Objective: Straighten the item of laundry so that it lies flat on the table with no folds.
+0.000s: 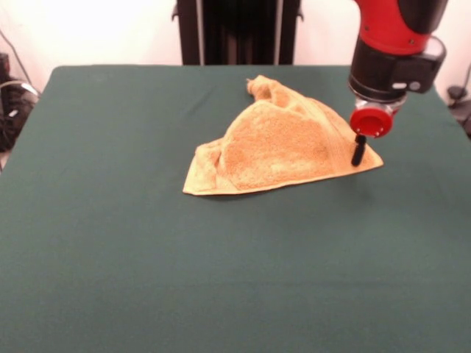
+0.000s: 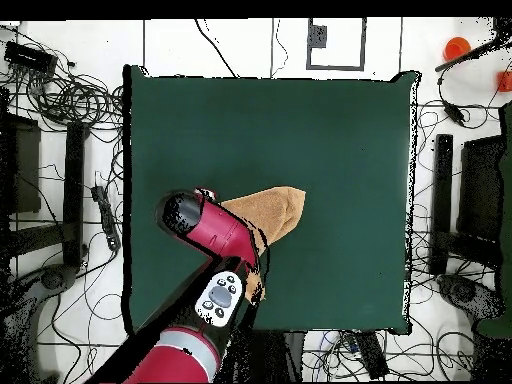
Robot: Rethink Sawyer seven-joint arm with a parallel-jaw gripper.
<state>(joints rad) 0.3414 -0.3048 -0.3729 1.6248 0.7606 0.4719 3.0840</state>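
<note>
One crumpled towel [image 1: 280,143] on one table [image 1: 221,265]; gripper [image 1: 358,151] state unclear.

A fluffy, rough terry cloth is seen on the towel [image 1: 276,143]; the tabletop [image 1: 221,257] is covered in smooth, matt green cloth.

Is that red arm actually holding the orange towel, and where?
No. The gripper is down at the towel's right corner, but isn't gripping it.
</note>
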